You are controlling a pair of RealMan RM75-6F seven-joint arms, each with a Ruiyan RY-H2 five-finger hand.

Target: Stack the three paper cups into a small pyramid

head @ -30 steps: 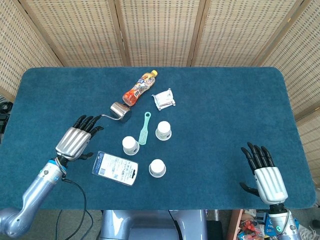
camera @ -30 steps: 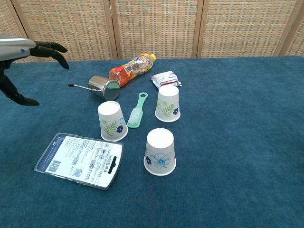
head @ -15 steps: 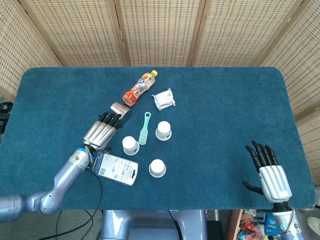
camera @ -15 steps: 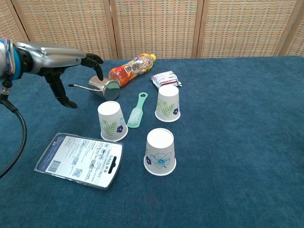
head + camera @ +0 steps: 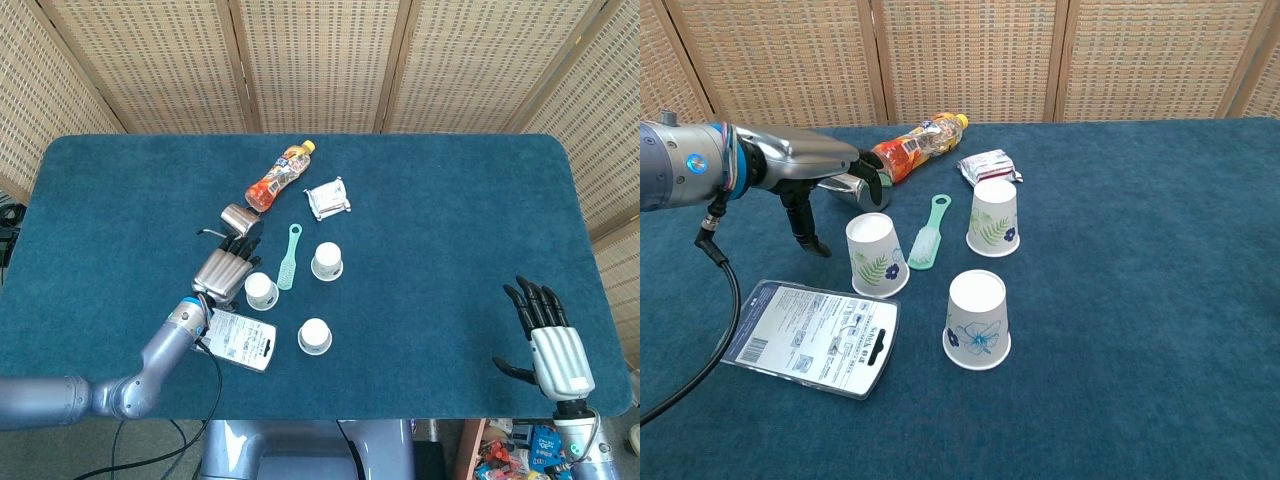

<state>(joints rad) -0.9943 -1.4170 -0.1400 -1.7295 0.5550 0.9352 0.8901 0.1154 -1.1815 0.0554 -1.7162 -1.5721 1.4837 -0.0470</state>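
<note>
Reaching with my left hand (image 5: 224, 268), fingers apart and empty, I'm beside the left cup (image 5: 261, 290); the other cups (image 5: 327, 260) (image 5: 314, 335) stand upturned and unstacked. My right hand (image 5: 556, 345) hangs open near the table edge.

From the chest camera, closing on the left cup (image 5: 877, 254) looks next; the steel cup (image 5: 865, 186) and card pack (image 5: 808, 336) crowd it.

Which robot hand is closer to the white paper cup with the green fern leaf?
The left hand. It hovers just left of the white paper cup with the green fern leaf, not touching it. The right hand is far off by the table's right edge.
</note>
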